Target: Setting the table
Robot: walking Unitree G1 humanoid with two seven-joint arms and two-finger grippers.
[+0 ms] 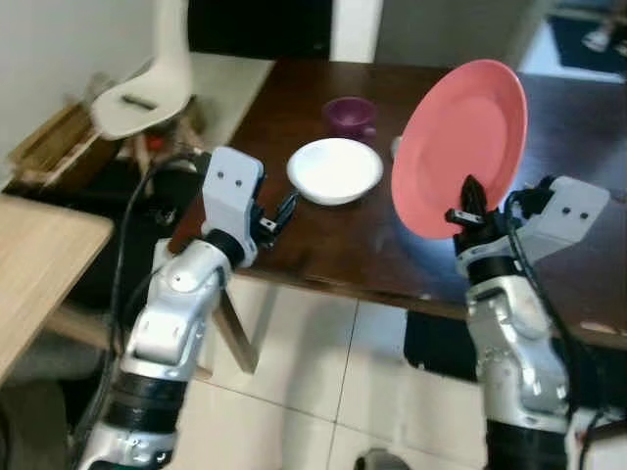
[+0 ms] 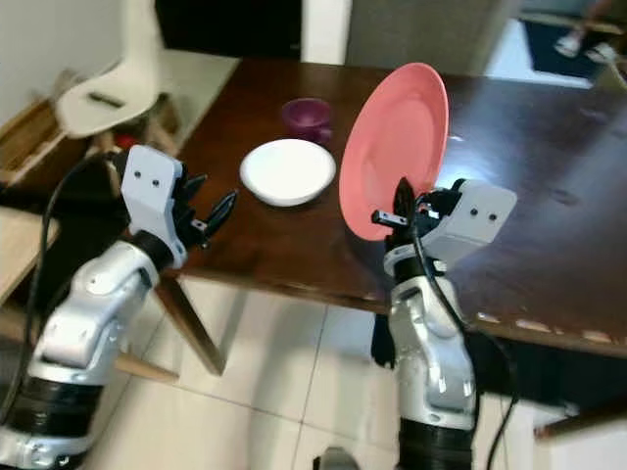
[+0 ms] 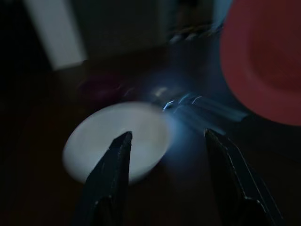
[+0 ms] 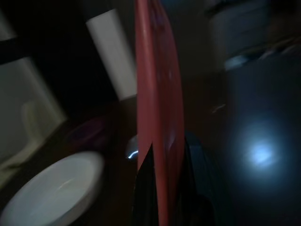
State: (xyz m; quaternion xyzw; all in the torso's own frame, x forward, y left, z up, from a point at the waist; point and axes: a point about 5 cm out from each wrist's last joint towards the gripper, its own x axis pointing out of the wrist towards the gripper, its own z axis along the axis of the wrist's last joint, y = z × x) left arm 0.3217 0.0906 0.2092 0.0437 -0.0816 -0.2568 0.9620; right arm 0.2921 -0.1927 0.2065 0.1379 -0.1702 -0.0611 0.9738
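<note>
- Dark wooden table (image 1: 333,250): glossy brown top, runs across the upper and right part of the head views; near edge crosses mid-frame, pale tiled floor (image 1: 294,392) below it.
- Pink plate (image 1: 460,147): round, plain salmon-pink, held up on edge above the table, right of centre; concave face turned toward the camera, tilted slightly. Seen edge-on in the right wrist view.
- Right gripper (image 1: 468,211): black fingers pressed together on the lower rim of the pink plate, one either side of it. Silver arm rises from the lower right, forearm near vertical, wrist box angled to the right.
- Left gripper (image 1: 279,217): fingers spread apart, nothing between them, hovering over the table's near left edge and pointing toward the white bowl. Arm comes up from lower left, elbow bent.
- White bowl (image 1: 335,170): shallow, round, on the table at upper centre; looks empty.
- Purple cup (image 1: 350,116): small, just behind the bowl; contents cannot be made out.
- White chair (image 1: 147,88): upper left, beside the table.
</note>
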